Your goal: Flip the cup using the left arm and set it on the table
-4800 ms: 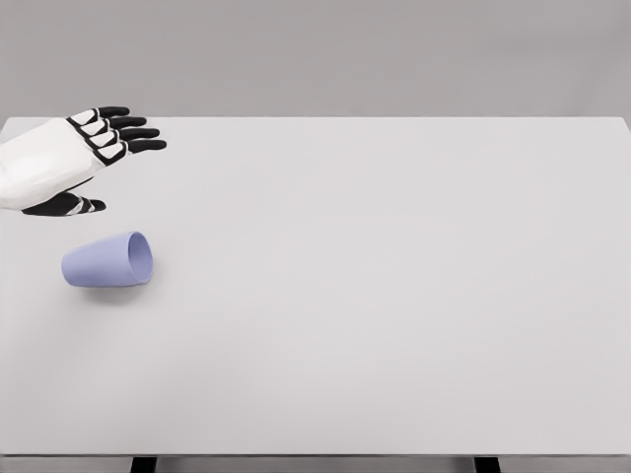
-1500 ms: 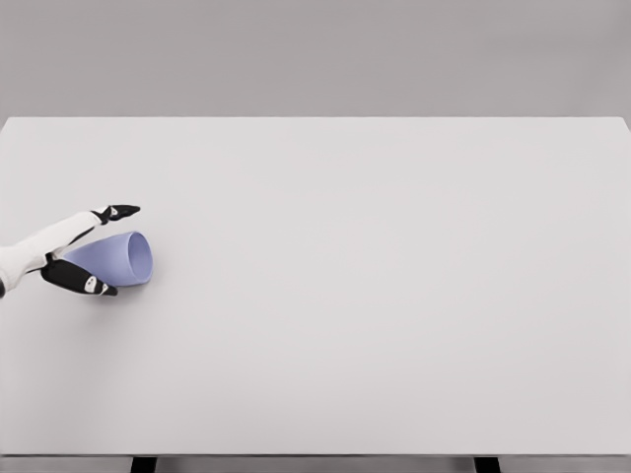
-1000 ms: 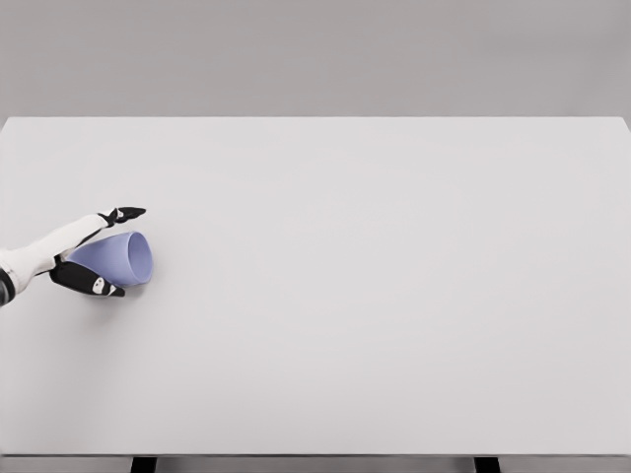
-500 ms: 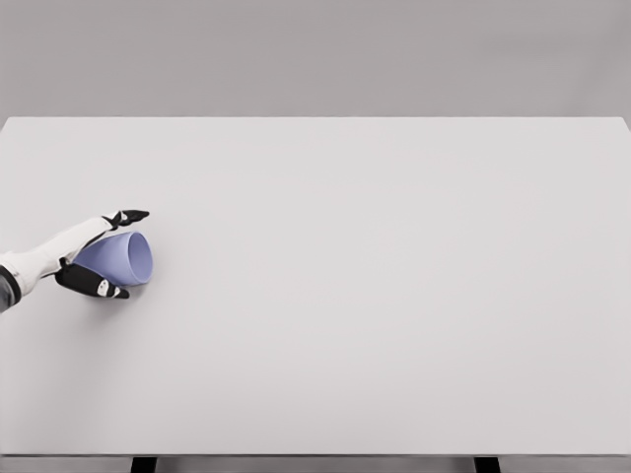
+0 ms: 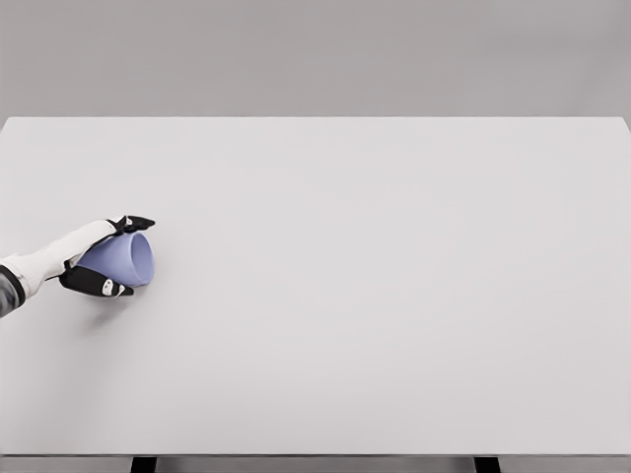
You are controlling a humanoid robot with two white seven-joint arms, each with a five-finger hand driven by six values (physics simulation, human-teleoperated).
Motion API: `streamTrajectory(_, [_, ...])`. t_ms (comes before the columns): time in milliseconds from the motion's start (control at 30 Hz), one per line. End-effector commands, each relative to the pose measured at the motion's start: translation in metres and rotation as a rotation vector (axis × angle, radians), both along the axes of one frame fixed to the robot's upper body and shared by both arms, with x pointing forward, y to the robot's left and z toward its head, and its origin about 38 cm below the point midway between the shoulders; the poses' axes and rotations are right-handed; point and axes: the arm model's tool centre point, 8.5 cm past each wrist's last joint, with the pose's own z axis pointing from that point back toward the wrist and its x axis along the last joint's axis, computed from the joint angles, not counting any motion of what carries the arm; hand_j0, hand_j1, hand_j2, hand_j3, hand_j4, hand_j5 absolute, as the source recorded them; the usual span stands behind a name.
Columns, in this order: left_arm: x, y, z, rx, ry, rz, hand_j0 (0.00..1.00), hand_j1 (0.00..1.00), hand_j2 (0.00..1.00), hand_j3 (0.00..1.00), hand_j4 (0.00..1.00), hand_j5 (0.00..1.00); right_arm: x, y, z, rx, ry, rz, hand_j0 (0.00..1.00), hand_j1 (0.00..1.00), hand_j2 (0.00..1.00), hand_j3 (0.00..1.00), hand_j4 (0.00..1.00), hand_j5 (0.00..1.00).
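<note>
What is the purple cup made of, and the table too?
The cup looks like matte plastic: even lavender colour, no shine, though a render leaves that open. The table looks like a smooth, painted or laminate top, plain pale grey with no grain.

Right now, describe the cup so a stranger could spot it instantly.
Start at the white table and go to its left edge, about midway back. There the left hand grips a lavender cup lying sideways, mouth facing right: the scene's only coloured thing.

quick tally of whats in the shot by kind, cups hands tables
cups: 1, the lavender cup on its side, gripped by the hand
hands: 1, the left hand
tables: 1, the white table
total: 3
</note>
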Motion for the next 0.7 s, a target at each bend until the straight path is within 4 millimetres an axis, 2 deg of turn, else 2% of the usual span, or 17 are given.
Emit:
streamTrajectory(0, [0.0, -0.001, 0.001, 0.0, -0.001, -0.005, 0.78, 0.78, 0.78, 0.78, 0.78, 0.78, 0.0, 0.0, 0.0, 0.0, 0.002, 0.0, 1.0, 1.0, 1.0, 1.0, 1.0, 1.0])
streamTrajectory(433, [0.004, 0.002, 0.009, -0.017, -0.024, 0.012, 0.78, 0.78, 0.78, 0.78, 0.78, 0.78, 0.0, 0.0, 0.0, 0.0, 0.0, 0.0, 1.0, 1.0, 1.0, 1.0, 1.0, 1.0])
streamTrajectory(667, [0.014, 0.005, 0.031, -0.063, -0.077, 0.029, 0.79, 0.79, 0.79, 0.79, 0.79, 0.79, 0.0, 0.0, 0.0, 0.0, -0.001, 0.0, 1.0, 1.0, 1.0, 1.0, 1.0, 1.0])
